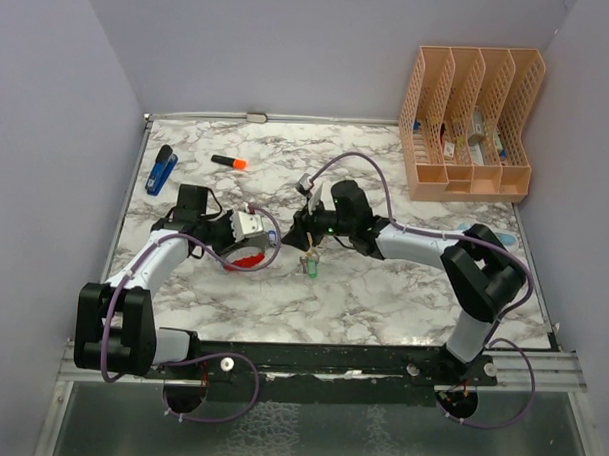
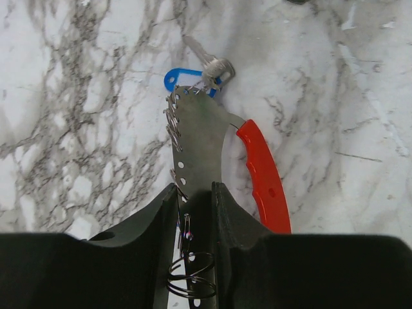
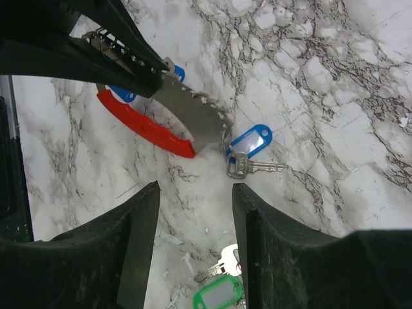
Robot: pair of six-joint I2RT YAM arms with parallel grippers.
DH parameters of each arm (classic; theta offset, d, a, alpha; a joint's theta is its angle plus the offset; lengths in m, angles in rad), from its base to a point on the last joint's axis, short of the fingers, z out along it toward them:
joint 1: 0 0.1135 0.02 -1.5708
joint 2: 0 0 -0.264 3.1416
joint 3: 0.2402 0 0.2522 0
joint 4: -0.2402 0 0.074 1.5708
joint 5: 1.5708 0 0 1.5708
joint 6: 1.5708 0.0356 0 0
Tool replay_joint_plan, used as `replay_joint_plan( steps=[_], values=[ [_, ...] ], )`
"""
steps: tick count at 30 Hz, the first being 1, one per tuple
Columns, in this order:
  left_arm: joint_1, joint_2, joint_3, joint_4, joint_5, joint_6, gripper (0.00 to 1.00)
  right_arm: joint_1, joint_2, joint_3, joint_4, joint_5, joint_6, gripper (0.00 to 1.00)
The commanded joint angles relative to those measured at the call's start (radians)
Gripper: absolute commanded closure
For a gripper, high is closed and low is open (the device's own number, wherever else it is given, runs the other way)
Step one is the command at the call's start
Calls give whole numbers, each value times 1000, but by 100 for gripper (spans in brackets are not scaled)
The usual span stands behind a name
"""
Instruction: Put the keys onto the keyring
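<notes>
Surface (image 1: 382,291): white marble pattern with grey veins, closed in by pale lilac walls.
Keyring (image 2: 199,138): left of centre on the surface; toothed silver-grey side clamped, red side curving away beside it.
Blue-tagged key (image 3: 248,143): flat on the surface, touching the silver tip of the keyring; threaded on or not, cannot tell.
Green-tagged key (image 3: 219,295): flat on the surface, apart from the keyring, near the blue-tagged key.
Left gripper (image 2: 194,190): pinching the silver-grey side of the keyring, small wire rings just behind the fingers.
Right gripper (image 3: 194,188): part open, nothing between the fingers, poised above both keys and near the keyring tip.
Orange marker (image 1: 230,162): far left part, well apart from the keyring.
Blue stapler (image 1: 161,170): near the marker, by the left edge.
File organiser (image 1: 468,124): peach-coloured, far right corner.
</notes>
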Motion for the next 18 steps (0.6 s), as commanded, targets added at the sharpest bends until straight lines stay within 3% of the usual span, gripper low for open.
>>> replay_joint_plan(
  steps=[1,12,14,18],
  values=[
    [14,-8,-19,165,-193,-58,79,6,28,35,-25,48,16,51],
    [19,53,12,149,-190,-48,64,16,149,140,-64,70,19,56],
    [19,53,2,167,-215,-46,35,17,171,166,-52,60,35,53],
    [26,44,13,168,-234,-42,32,20,221,222,-49,77,32,54]
  ],
)
